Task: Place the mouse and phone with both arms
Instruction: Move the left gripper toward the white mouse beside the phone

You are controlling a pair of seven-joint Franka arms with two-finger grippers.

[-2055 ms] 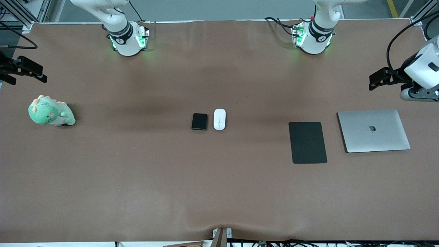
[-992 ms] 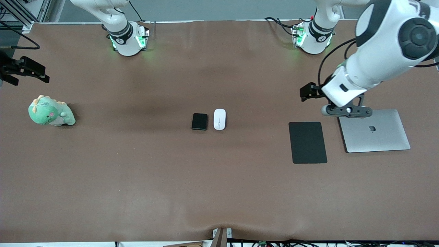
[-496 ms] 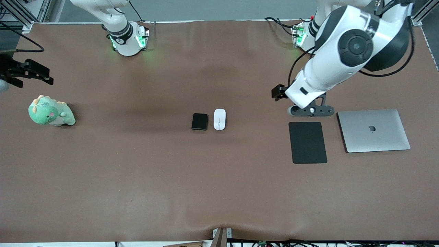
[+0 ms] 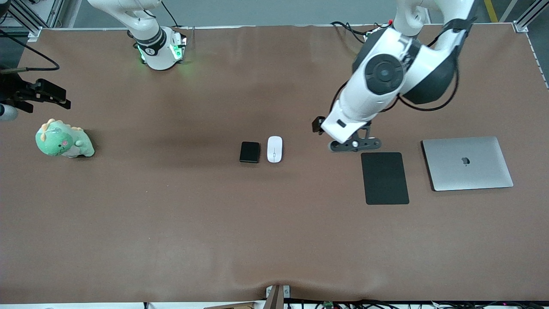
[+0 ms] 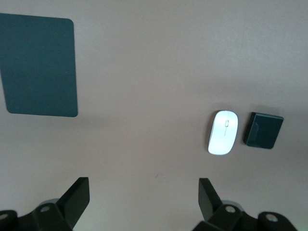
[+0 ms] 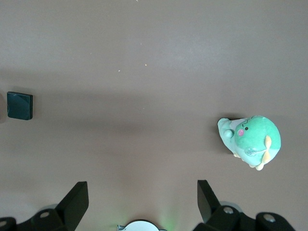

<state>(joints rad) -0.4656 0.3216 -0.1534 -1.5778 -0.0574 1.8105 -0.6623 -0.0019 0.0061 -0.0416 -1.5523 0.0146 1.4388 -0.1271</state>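
Left gripper (image 5: 139,199) — spread wide — is hovering between mouse (image 4: 274,149) and pad (image 4: 384,178); right gripper (image 6: 139,199), released, is waiting above the plush (image 4: 63,140). Phone (image 4: 249,152) is lying just beside the mouse — a wide grasp could nudge it.

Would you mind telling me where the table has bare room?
Bare brown cloth lies between the green plush dinosaur and the glossy black phone. The white oval mouse crowds the phone; the matte black pad sits beside the silver laptop.

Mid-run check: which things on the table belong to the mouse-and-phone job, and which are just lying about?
Belongs to the job:
- mouse, beside the phone
- phone
- left pincer, open, over bare table between mouse and mouse pad
- right pincer, open, up near the plush toy at its arm's end of the table

Lying about:
- mouse pad
- laptop, closed
- green plush toy
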